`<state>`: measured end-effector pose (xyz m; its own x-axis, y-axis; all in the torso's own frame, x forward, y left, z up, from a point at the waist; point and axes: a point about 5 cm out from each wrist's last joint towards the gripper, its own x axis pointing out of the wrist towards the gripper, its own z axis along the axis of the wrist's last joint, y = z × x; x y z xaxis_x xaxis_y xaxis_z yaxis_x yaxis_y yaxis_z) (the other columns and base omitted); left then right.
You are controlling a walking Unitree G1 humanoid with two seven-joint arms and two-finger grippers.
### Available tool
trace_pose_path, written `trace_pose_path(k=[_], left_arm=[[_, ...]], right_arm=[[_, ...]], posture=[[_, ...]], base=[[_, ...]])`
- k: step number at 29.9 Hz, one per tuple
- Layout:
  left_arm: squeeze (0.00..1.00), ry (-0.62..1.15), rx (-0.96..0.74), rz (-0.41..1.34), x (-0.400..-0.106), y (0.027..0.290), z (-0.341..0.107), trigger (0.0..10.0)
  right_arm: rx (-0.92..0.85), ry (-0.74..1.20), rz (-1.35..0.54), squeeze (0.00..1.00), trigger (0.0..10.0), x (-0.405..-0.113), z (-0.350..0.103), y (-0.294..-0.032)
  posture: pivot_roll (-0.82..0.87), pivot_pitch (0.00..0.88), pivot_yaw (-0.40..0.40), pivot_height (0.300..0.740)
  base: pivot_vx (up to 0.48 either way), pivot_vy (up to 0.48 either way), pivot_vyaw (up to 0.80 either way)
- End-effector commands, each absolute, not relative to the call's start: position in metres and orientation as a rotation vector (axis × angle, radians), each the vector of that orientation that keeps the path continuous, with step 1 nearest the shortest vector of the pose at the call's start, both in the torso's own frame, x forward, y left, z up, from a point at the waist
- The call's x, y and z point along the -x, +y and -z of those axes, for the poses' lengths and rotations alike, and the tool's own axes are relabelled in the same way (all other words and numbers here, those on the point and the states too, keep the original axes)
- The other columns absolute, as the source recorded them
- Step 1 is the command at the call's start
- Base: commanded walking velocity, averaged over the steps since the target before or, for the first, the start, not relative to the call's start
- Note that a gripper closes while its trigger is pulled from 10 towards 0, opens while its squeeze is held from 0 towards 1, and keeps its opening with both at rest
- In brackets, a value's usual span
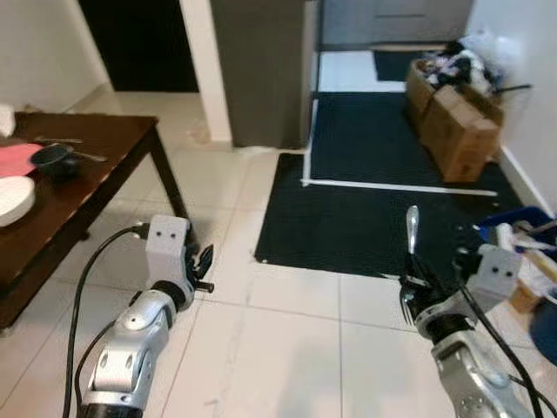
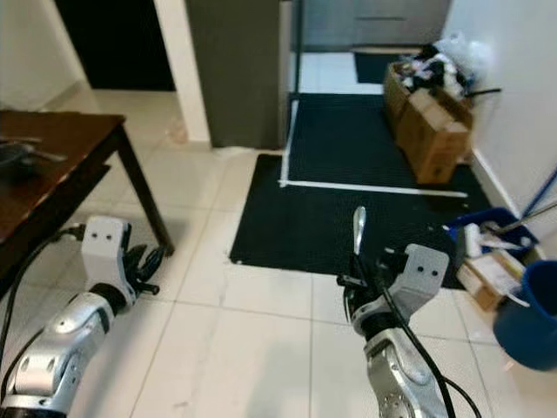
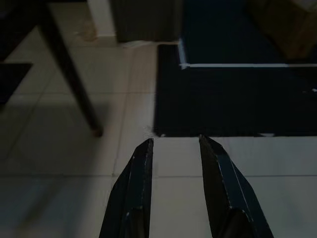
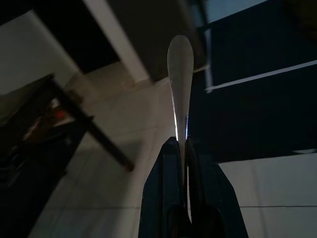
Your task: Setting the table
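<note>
Upright, a slim silver utensil handle [image 4: 179, 74] rises from right gripper [image 4: 181, 148].

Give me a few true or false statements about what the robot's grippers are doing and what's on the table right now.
1. The right gripper holds a piece of silver cutlery upright. True.
2. The left gripper grips a plate. False: its fingers are open with nothing between them.
3. A dark bowl sits on the wooden table. True.
4. The cardboard boxes stand on the table. False: they stand on the floor by the wall.
</note>
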<state>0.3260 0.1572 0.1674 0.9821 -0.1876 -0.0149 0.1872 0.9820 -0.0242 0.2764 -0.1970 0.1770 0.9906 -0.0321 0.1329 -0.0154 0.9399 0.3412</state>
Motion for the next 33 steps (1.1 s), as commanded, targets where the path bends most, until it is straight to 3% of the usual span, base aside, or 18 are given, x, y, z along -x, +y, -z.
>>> trace_pose_path(k=[1,33], left_arm=[[0.0,0.042,0.017,0.177,-0.3245,0.1606,-0.1606,10.0],[0.0,0.051,0.012,0.176,-0.3246,0.1597,-0.1593,10.0]], right_arm=[[-0.359,-0.124,0.003,0.0,10.0,-0.2749,-0.1746,-0.1958],[-0.357,-0.125,-0.011,0.0,10.0,-0.2742,-0.1764,-0.195]], posture=[[-0.07,0.117,0.134,0.74],[-0.07,0.122,0.135,0.74]], base=[[0.0,0.0,0.79],[0.0,0.0,0.79]])
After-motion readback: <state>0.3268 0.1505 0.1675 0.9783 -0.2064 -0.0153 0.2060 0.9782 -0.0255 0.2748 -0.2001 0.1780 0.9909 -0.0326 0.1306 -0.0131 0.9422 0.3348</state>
